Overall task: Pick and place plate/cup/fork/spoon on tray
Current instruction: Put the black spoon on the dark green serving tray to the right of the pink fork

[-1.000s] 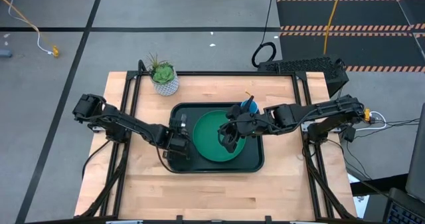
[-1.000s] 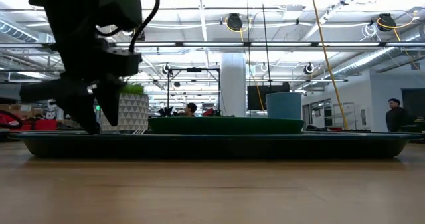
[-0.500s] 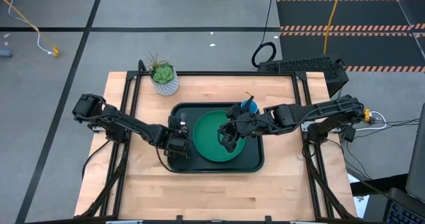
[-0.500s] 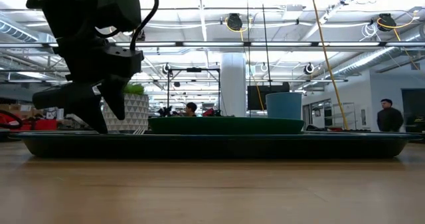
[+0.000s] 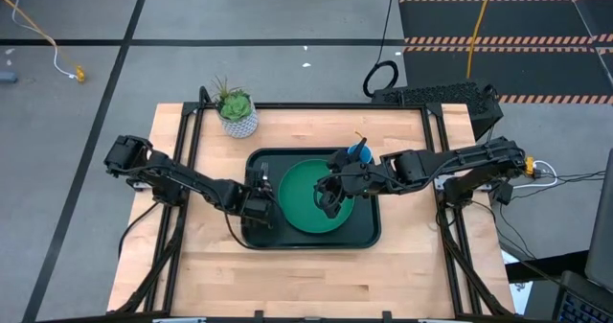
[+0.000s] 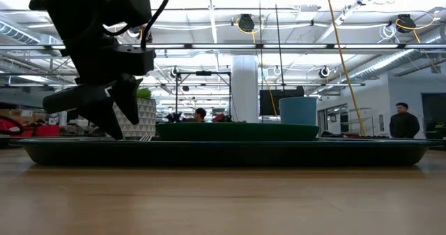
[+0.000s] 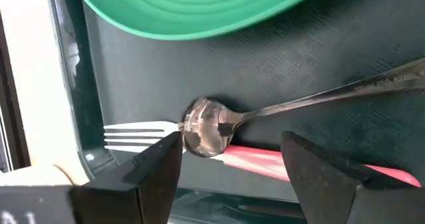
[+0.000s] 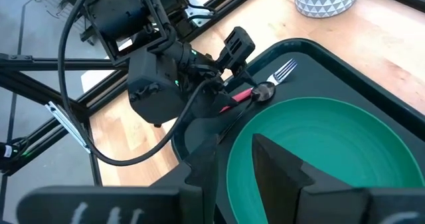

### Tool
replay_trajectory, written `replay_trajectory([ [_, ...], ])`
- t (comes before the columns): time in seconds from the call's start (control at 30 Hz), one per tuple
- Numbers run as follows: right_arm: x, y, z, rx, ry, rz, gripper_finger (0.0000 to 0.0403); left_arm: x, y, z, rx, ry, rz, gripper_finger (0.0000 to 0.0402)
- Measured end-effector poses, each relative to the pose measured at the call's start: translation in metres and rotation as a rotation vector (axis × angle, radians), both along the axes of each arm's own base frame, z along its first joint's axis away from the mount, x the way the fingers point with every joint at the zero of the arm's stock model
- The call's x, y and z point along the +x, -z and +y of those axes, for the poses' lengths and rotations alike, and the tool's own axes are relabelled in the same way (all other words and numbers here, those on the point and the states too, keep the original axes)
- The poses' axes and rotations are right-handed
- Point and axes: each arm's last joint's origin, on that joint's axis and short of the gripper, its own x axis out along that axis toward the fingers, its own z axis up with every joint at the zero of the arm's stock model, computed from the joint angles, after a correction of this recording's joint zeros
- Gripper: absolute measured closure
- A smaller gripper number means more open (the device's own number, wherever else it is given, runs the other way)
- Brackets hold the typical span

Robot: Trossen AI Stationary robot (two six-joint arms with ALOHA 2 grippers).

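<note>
Spoon (image 7: 211,132) is down, so that's your news: in the left wrist view its bowl sits right on top of the fork (image 7: 199,144), where the tines meet the pink handle, and the handle runs off across the tray (image 7: 279,58). Left hand (image 7: 229,161) is spread wide with nothing in it, 1 finger either side of the pair and clear of both. Against the shots from 1 s and 0.5 s back, the low view shows that hand (image 6: 104,113) a touch higher and shifted toward the tray's middle, so you're looking at a release followed by the start of a back-off.

Checklist from the top view:
- plate (image 5: 311,196) flat in the middle of the tray (image 5: 369,232)
- cup (image 5: 360,154) upright at the tray's far right corner
- fork and spoon along the left edge, next to the plate, hidden under the left hand (image 5: 257,200) from up there

Right hand (image 5: 329,204) hangs over the plate's right side. It hasn't budged across the 3 top shots. It's slightly open, and nothing shows in it.

My read: all 4 pieces are on the tray, so you're basically done. Only thing left is pulling both arms back over the worktop (image 5: 316,275), and I'd lift the left one straight up so a finger doesn't nudge the spoon off the fork.
</note>
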Motion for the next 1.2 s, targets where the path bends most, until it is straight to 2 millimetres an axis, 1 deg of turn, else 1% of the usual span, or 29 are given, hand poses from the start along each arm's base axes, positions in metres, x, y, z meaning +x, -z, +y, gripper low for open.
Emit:
replay_trajectory([
  [0.17, 0.0, 0.0, 0.0, 0.003, 0.003, 0.0, 0.0321, 0.001, 0.0, 0.004, -0.003, -0.026, -0.004, 0.0142],
  [0.43, 0.0, 0.0, 0.001, 0.019, 0.01, -0.002, 0.0321, 0.004, 0.0, 0.022, -0.004, -0.147, -0.034, 0.015],
  [0.7, -0.002, 0.0, 0.009, 0.018, -0.017, 0.002, 0.0321, 0.006, 0.0, 0.035, 0.006, -0.111, 0.002, 0.0155],
  [0.83, -0.003, 0.001, 0.011, 0.019, -0.014, 0.015, 0.0321, 0.006, 0.0, 0.033, -0.028, -0.058, 0.027, 0.0154],
  [1.0, -0.005, 0.004, 0.01, 0.024, -0.001, 0.043, 0.0321, 0.005, 0.001, 0.026, -0.05, 0.013, 0.053, 0.0153],
  [1.2, -0.005, 0.004, 0.01, 0.023, -0.001, 0.046, 0.0321, 0.006, 0.001, 0.024, -0.061, 0.032, 0.047, 0.0154],
])
